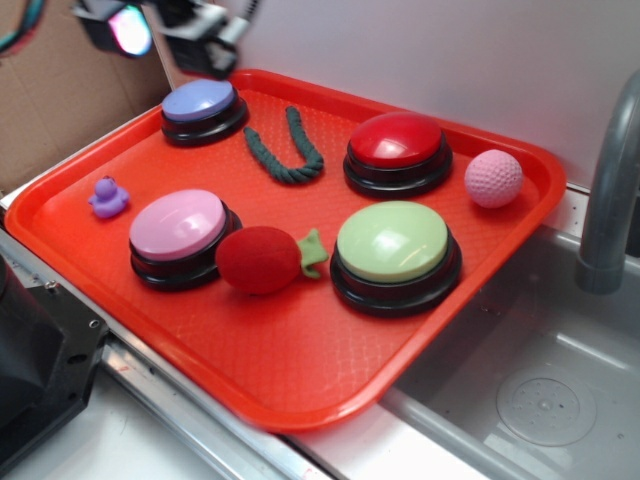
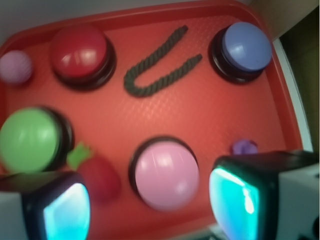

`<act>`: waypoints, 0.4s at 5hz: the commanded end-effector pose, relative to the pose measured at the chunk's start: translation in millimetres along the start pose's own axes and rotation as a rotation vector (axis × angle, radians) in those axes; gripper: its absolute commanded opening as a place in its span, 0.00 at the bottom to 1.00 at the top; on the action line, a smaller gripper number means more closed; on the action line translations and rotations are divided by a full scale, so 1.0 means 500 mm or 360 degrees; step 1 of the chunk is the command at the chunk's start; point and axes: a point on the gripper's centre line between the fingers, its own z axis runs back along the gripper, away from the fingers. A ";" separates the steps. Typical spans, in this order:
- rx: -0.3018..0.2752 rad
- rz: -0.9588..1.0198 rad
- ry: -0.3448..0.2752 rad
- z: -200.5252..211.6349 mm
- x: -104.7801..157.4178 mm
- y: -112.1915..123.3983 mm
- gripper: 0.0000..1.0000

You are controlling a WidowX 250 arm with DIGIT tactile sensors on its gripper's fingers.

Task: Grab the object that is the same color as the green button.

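Gripper point(image 2: 150, 207) up high, jaws spread wide, nothing between them.

The red tray point(image 1: 330, 370) holds it all: the green rope piece point(image 1: 285, 150) lies in a U between the purple button point(image 1: 203, 108) and the red button point(image 1: 398, 150), touching neither. The green button point(image 1: 395, 255) sits nearer the sink-side rim, a plush strawberry point(image 1: 265, 258) touching it.
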 end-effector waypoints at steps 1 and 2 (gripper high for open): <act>0.0020 -0.0289 0.0022 -0.101 0.099 -0.012 1.00; -0.0005 -0.0692 0.0067 -0.138 0.126 -0.021 1.00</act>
